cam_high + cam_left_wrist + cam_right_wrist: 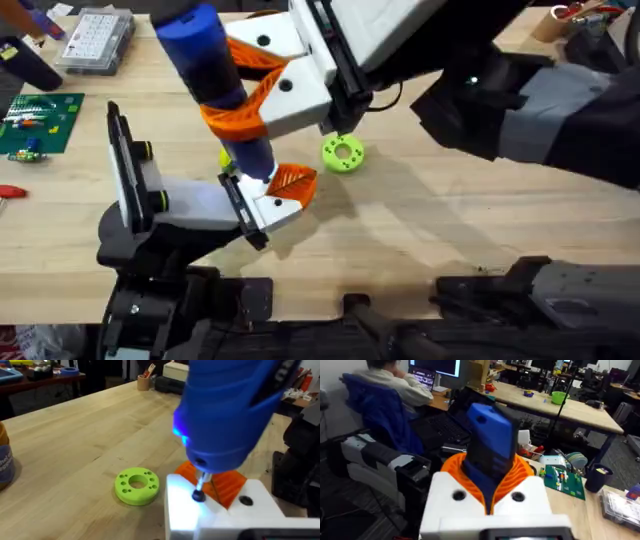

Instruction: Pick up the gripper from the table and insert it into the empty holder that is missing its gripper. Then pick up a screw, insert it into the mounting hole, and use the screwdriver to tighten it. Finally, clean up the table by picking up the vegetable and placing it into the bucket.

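Screwdriver (213,75) clamped upright between the right fingers (265,95), tip on a screw (198,495); left fingers shut

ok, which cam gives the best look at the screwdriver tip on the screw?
Left wrist: the thin metal tip of the stubby blue pen-shaped screwdriver meets a dark screw head on a white part. Overhead shows the body clamped in the right gripper, tip hidden. Right wrist shows its blue rear end.
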You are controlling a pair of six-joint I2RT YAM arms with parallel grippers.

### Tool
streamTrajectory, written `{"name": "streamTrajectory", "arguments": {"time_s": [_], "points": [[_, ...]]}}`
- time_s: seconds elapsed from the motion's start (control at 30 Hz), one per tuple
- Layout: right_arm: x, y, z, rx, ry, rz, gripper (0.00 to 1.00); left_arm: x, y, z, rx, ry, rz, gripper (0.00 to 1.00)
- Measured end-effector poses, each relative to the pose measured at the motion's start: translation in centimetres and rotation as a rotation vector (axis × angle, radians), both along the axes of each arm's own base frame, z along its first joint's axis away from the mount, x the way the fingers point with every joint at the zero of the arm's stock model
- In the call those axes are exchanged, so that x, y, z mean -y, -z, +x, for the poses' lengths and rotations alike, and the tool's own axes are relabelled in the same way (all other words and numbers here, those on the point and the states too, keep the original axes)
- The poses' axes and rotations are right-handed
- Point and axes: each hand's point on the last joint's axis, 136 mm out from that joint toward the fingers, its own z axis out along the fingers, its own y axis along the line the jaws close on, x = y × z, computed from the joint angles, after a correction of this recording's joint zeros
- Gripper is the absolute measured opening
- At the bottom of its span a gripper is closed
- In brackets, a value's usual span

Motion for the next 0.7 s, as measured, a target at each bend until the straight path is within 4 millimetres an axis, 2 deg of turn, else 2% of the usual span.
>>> {"name": "streamTrajectory", "arguments": {"time_s": [0.7], "points": [[-0.04,0.17,0.05,-0.014,-0.001,-0.009,0.019,0.00,0.00,0.00,0.000,0.000,0.000,0.004]]}}
